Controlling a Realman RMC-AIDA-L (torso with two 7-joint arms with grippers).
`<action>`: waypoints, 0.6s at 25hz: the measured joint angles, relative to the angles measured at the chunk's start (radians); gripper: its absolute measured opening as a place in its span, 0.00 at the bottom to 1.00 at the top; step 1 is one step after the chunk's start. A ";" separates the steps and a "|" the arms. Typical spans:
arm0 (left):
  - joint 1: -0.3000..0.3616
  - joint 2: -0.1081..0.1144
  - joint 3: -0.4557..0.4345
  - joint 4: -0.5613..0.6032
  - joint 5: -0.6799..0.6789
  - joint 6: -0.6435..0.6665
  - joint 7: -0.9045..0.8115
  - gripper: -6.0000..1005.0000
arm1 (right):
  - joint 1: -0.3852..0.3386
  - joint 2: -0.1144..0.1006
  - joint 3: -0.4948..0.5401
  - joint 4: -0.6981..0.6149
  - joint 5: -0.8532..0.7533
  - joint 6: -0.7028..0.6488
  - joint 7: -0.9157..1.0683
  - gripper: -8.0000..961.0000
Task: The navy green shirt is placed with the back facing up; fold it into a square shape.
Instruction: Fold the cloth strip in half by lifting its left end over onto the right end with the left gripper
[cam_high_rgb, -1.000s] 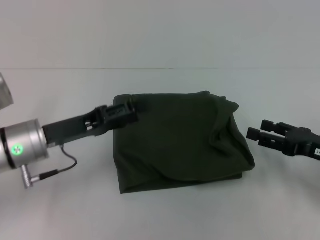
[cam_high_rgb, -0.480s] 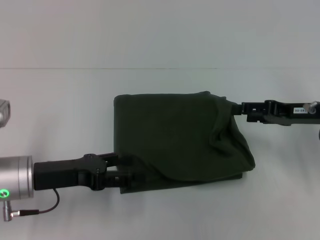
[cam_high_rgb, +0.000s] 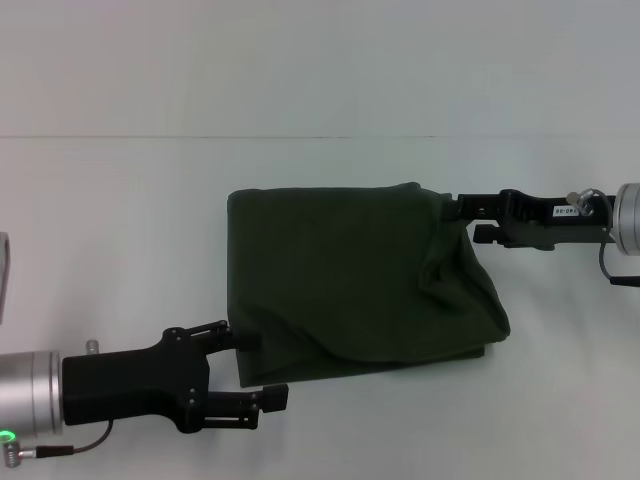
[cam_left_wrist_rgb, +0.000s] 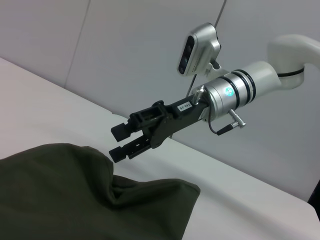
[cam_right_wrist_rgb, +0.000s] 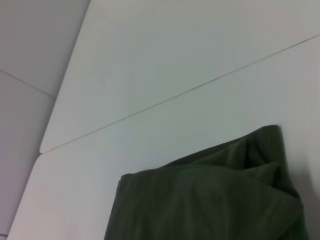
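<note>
navy green shirt (cam_high_rgb: 360, 285) folded; left gripper (cam_high_rgb: 258, 368) near corner, right gripper (cam_high_rgb: 462, 219) far corner.

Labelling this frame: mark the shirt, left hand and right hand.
navy green shirt (cam_high_rgb: 350, 280), head view, middle of folded cloth.
left hand (cam_high_rgb: 262, 368), head view, between its open fingertips.
right hand (cam_left_wrist_rgb: 116, 141), left wrist view, between its open fingertips.

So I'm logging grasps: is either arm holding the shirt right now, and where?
Nothing is held. The left gripper is open at the navy green shirt's near left corner; the right gripper is open beside its far right corner.
</note>
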 joint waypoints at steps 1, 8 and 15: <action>0.000 -0.001 0.000 0.000 0.002 -0.001 0.002 0.92 | 0.000 0.000 -0.003 0.001 0.000 0.010 0.009 0.86; 0.000 -0.008 0.001 0.002 0.004 -0.004 0.023 0.92 | 0.013 0.016 -0.004 0.023 0.005 0.060 0.025 0.86; -0.001 -0.014 0.002 0.003 0.004 -0.008 0.034 0.92 | 0.039 0.029 -0.006 0.049 0.001 0.107 0.025 0.86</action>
